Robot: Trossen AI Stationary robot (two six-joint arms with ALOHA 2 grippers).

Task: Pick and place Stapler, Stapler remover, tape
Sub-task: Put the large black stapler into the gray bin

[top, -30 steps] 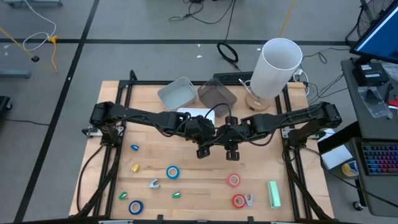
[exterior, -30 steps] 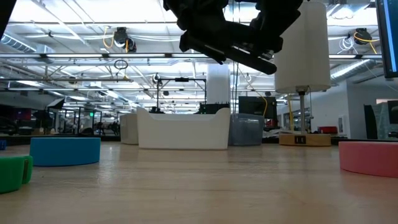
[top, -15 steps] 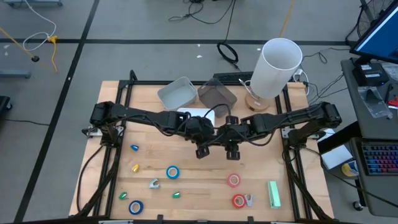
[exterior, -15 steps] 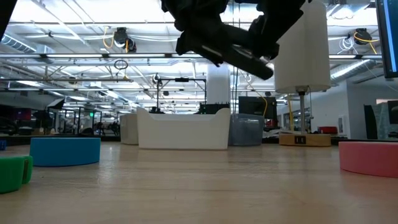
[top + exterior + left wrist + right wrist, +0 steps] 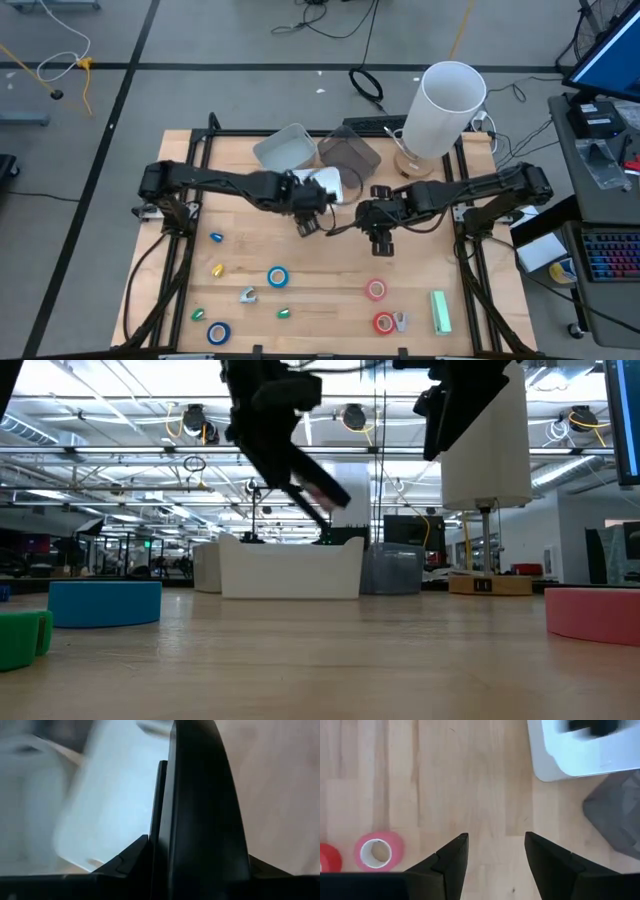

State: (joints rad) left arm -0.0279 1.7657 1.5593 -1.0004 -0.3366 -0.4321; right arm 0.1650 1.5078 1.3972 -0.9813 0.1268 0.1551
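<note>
A black stapler (image 5: 200, 810) stands between the fingers of my left gripper (image 5: 305, 212), which hovers by the near left corner of the white tray (image 5: 328, 184). In the low view the stapler (image 5: 312, 482) slants down from that gripper, well above the table. My right gripper (image 5: 495, 845) is open over bare wood at the table's middle (image 5: 380, 236). Two blue tape rolls (image 5: 277, 276) (image 5: 217, 332), a pink roll (image 5: 375, 290) and a red roll (image 5: 384, 323) lie flat near the near edge. A small silver remover (image 5: 247, 295) lies between the blue rolls. My left gripper pinches the black stapler between its two fingers, one finger (image 5: 125, 866) on each flat side. The long body (image 5: 195, 780) runs on past the fingertips, along the fingers. The stapler is lifted clear of the table and tilted. Which end the fingers have is hidden by the gripper.
A pale grey bin (image 5: 283, 148) and a dark bin (image 5: 348, 152) stand at the far edge, with a tall white cylinder (image 5: 448, 108) on a wooden base to their right. A green block (image 5: 440, 311) and small yellow, green and blue lumps (image 5: 217, 269) lie near the tape.
The two grippers were together at the table's middle with the stapler spanning between them. My left gripper has since moved left and toward the far edge, up to the white tray, carrying the stapler along. The stapler is now only in the left gripper and slants more steeply.
</note>
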